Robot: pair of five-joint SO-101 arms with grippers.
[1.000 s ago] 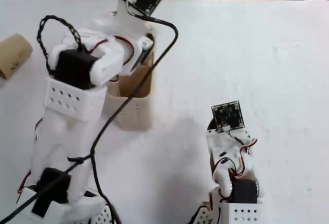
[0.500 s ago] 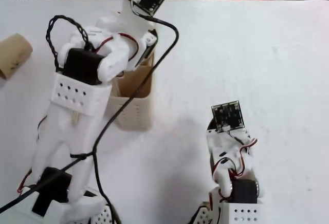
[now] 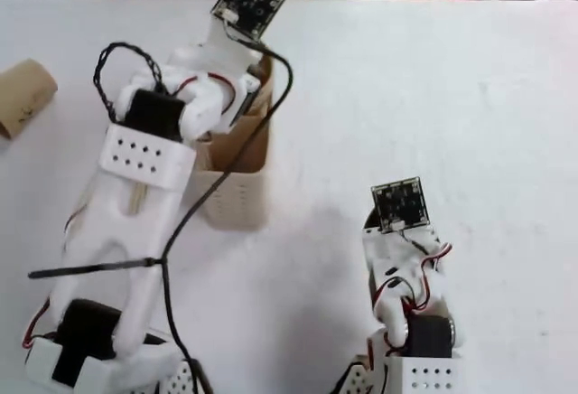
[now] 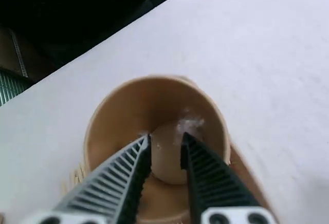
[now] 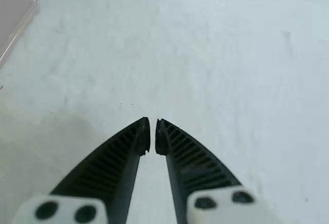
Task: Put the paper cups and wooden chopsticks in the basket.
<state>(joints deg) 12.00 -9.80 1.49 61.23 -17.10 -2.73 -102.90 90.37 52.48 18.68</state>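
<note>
Now, the paper cup [image 4: 154, 126] stands mouth-up right under the left tool [image 4: 165, 141], seemingly inside the basket [image 3: 239, 200], which sits toward the far left corner of the worktop [image 3: 470, 96]. The tool's black fingers are parted by a narrow gap, tips over the cup's mouth, with nothing that I can see pinched between them.

Here's the danger, as I judge it: if that tool lifts off crooked, a fingertip catches the rim and tips the cup, or drags it back out. The black cable [image 3: 271, 96] loops over the basket too, and a snag there could shove the whole thing.

The cup itself is plain tan paper, round-rimmed, its paler bottom in view and apparently empty; it looks light and easy to knock.

Further out, a second cup [image 3: 23, 96] lies on its side at the left edge and could roll off. The right tool [image 5: 152, 131] hangs over bare worktop near the front edge, fingers pressed together on nothing.
</note>
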